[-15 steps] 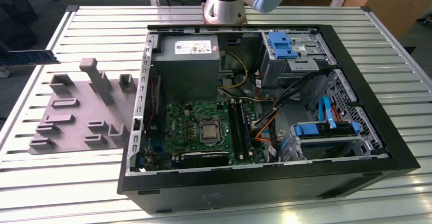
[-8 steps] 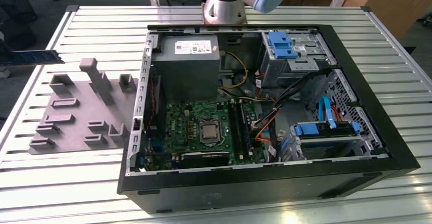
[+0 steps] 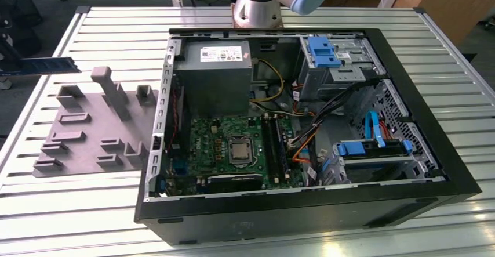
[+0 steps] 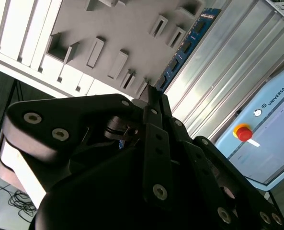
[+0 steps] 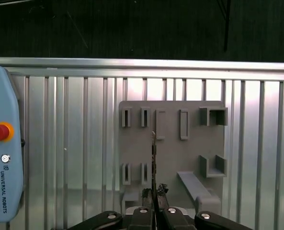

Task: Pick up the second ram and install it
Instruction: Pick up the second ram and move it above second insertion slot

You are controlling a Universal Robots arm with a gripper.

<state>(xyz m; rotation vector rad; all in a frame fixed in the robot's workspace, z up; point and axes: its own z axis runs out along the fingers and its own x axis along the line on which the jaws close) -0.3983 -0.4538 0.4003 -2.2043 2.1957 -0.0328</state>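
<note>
Now | hand [image 5: 154, 192] clamped on second ram [image 4: 184, 48] | thin blue-green stick (black chips)

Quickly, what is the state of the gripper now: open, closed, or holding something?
The gripper is closed on the second ram, holding it by one end.

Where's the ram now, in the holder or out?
Out. In the second wrist view the hand is shut on the ram, which juts from its fingertips clear of the grey holder, seated in none of its blocks.
</note>
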